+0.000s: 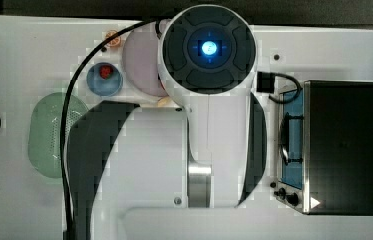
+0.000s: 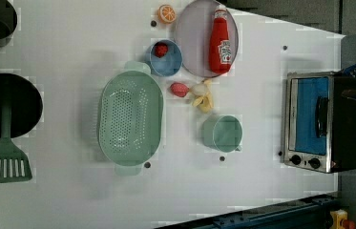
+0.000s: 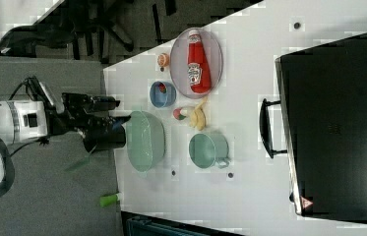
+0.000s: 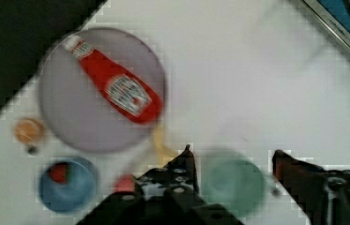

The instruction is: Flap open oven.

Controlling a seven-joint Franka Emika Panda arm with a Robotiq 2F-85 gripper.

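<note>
Black-topped oven (image 2: 322, 121), blue door shut

Bare table (image 2: 261, 86) lies before the oven (image 2: 321, 121) door — nearest obstacle, the green cup (image 2: 224, 133).

you're looking at a white desk (image 2: 70, 38), a black-topped oven (image 2: 323, 121) with blue door and silver trim, a red ketchup bottle (image 2: 220, 42) on a lilac plate (image 2: 192, 33), a perforated mint colander (image 2: 129, 119), a blue bowl (image 2: 171, 64).

White table (image 2: 70, 200) bears oven (image 2: 345, 124), colander (image 2: 129, 118), plate (image 2: 192, 47), mug (image 2: 223, 133), bowl (image 2: 171, 64).
</note>
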